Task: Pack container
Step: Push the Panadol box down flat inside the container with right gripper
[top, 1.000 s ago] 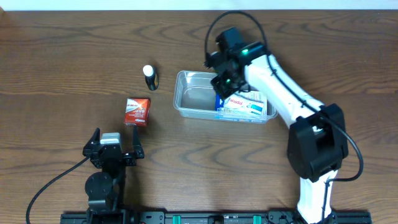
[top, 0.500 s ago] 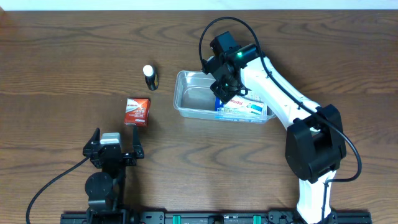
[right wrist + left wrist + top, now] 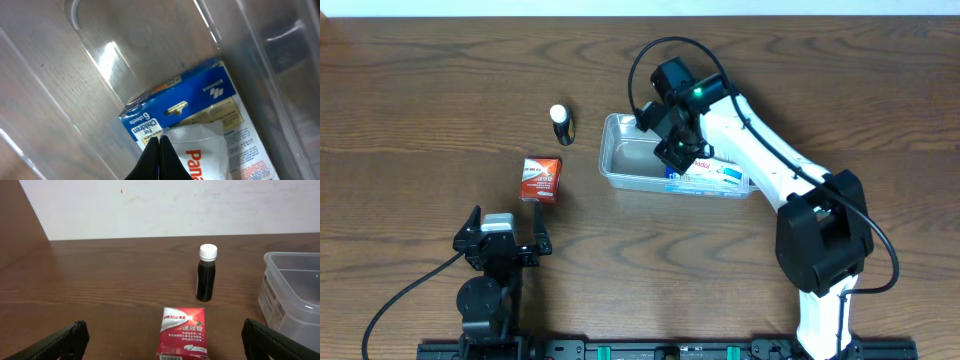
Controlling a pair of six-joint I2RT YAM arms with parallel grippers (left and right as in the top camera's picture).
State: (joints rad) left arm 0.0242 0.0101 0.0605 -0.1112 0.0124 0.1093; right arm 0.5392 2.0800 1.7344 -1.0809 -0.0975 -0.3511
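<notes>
The clear plastic container (image 3: 620,172) stands on the table right of centre. In its right half lies a blue and white medicine box (image 3: 720,175), flat on the bottom. My right gripper (image 3: 673,157) reaches down into the container, shut with nothing between its fingers. In the right wrist view its tips (image 3: 160,138) hover over the near end of that box (image 3: 200,95). My left gripper (image 3: 505,220) stands open near the front edge. A red box (image 3: 183,331) lies on the table just ahead of it, untouched.
A small dark bottle with a white cap (image 3: 560,122) stands upright left of the container, also seen as the bottle (image 3: 206,272) beyond the red box (image 3: 540,178). The container's left half (image 3: 75,75) holds nothing. A white wall borders the table's far edge.
My right gripper has shifted slightly toward the front inside the container, still over the blue and white box. The left arm has not moved.
</notes>
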